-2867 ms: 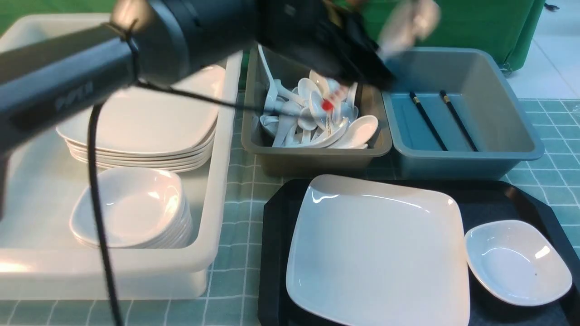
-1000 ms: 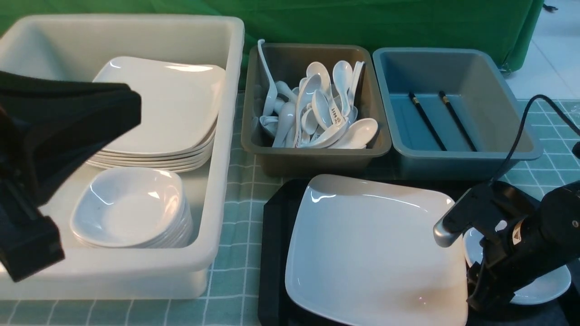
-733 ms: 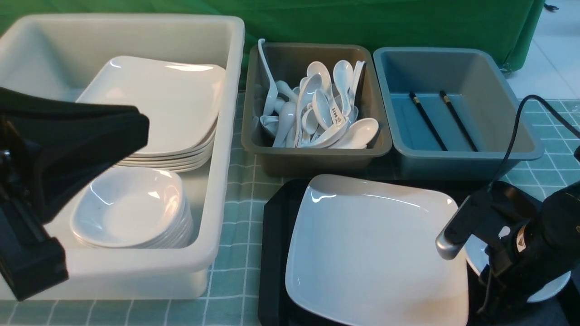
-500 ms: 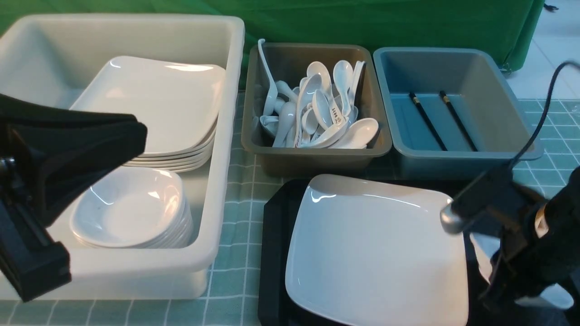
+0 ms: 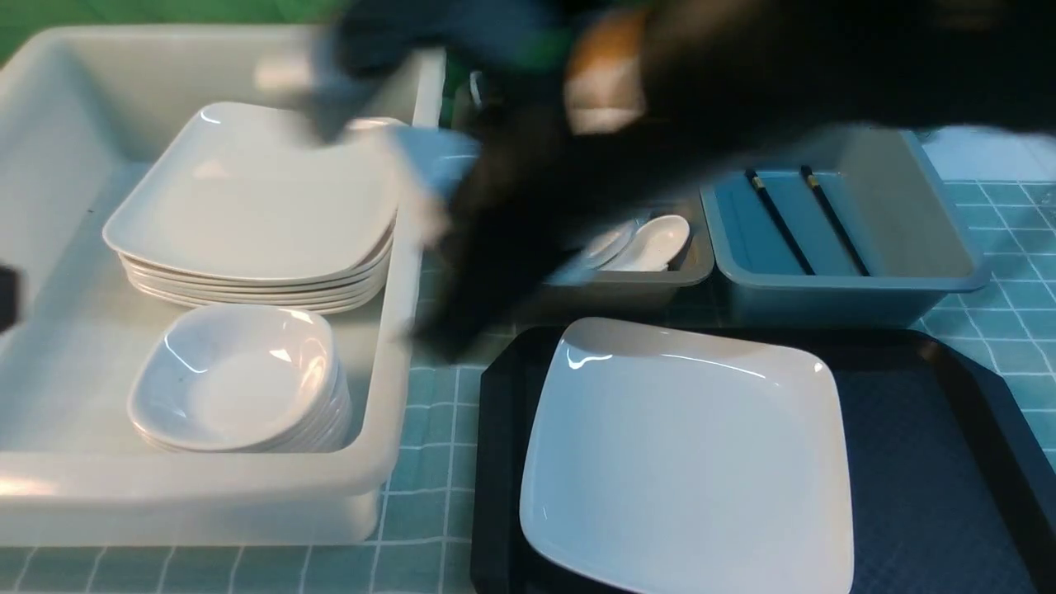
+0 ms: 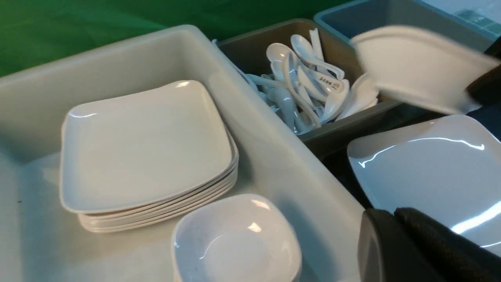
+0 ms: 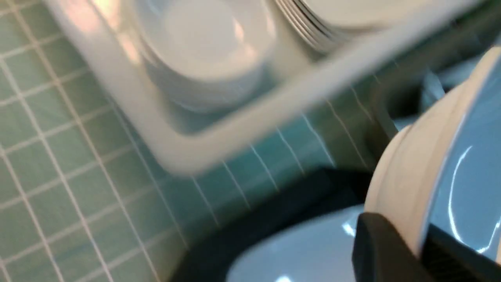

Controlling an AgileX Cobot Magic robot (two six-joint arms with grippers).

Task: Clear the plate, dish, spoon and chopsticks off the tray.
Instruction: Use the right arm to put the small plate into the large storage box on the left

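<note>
The plate [image 5: 685,454] lies on the black tray [image 5: 916,462]; it also shows in the left wrist view [image 6: 430,168]. My right gripper [image 7: 420,239] is shut on the rim of the dish [image 7: 450,164] and holds it in the air. In the front view the right gripper [image 5: 462,272] and the dish [image 5: 412,165] are a blur over the spoon bin, beside the white tub's wall. The dish also shows in the left wrist view [image 6: 415,66]. My left gripper [image 6: 393,213] is shut and empty by the tub's near corner. The chopsticks [image 5: 804,219] lie in the blue-grey bin. The task's spoon cannot be told from the others.
A big white tub [image 5: 404,346] on the left holds a stack of square plates [image 5: 256,214] and a stack of small dishes [image 5: 235,379]. A grey bin [image 5: 627,285] holds several white spoons. The blue-grey bin [image 5: 940,239] stands behind the tray.
My right gripper has lifted the dish off the tray's right side and swung it left over the spoon bin. My left arm has drawn back to the left edge.
</note>
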